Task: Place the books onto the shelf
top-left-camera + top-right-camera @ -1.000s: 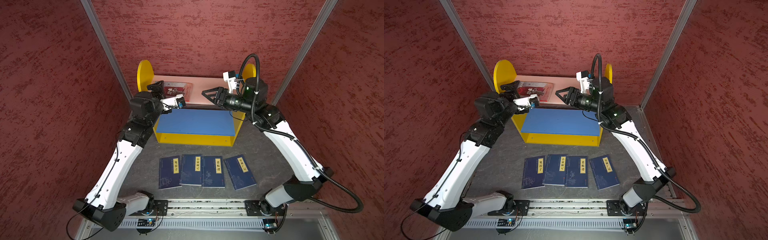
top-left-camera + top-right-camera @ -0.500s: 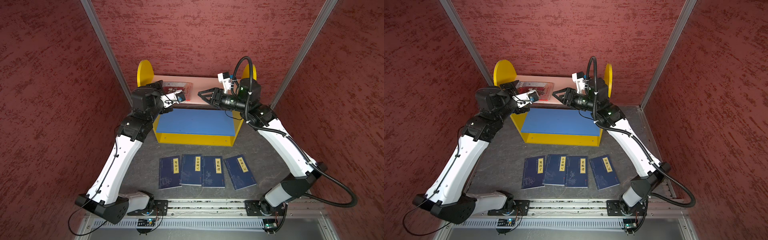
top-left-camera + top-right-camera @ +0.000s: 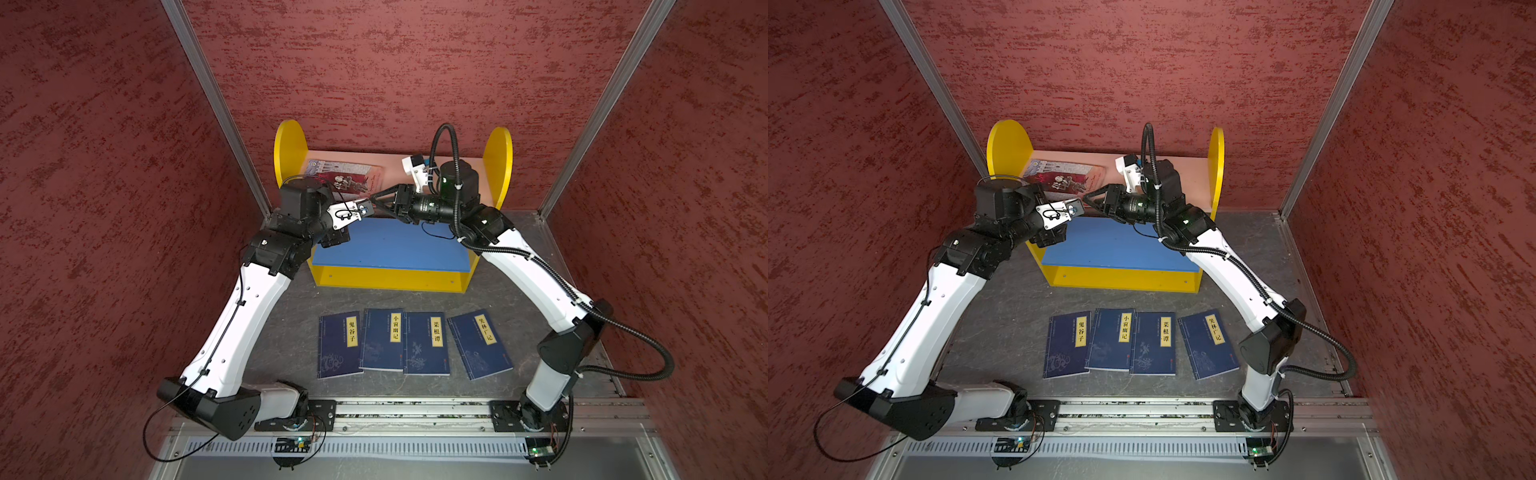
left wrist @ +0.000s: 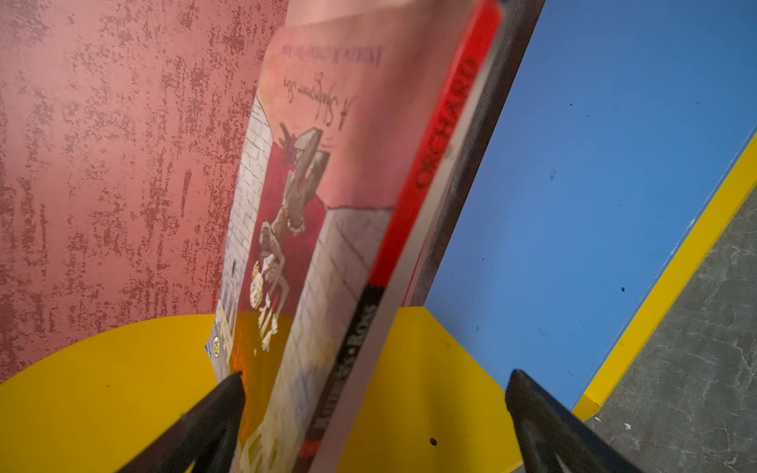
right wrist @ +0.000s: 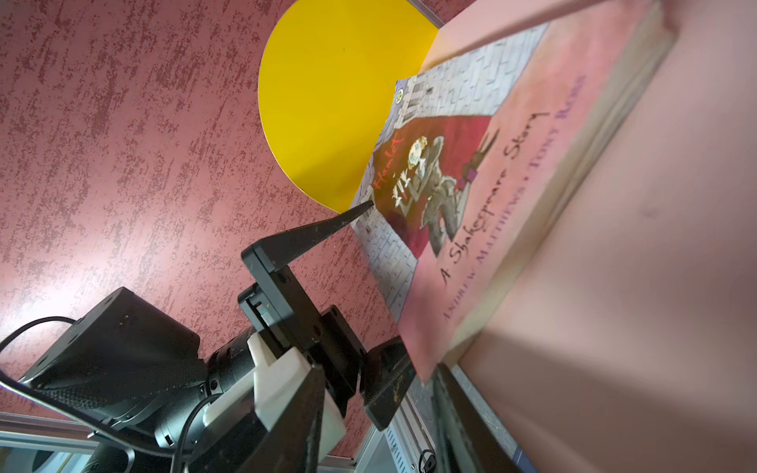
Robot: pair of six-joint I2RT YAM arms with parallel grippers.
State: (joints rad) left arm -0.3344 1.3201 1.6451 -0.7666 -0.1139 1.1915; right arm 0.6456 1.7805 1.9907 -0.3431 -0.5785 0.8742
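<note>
Step in hand, as judged: seating the first book on the shelf (image 3: 498, 166). The illustrated book (image 3: 345, 176) lies cover up on the shelf's pink upper board (image 3: 393, 164). Its long axis runs along the board, its head toward the yellow panel on the left arm's side and its red spine toward the shelf front.

The left gripper (image 4: 377, 374) gapes wide astride the spine. The right gripper (image 3: 372, 198) stands part-open about the far corner, with nothing clamped.

Four navy books (image 3: 426, 343) wait before the shelf. The next move calls for a square pinch without dragging the book forward.

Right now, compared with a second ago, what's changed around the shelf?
The right gripper moved left along the shelf, up to the right end of the red-and-grey book. No grip is visible. The left gripper stayed open but turned and came down toward that book's spine edge; the book and the four navy books stayed put.
</note>
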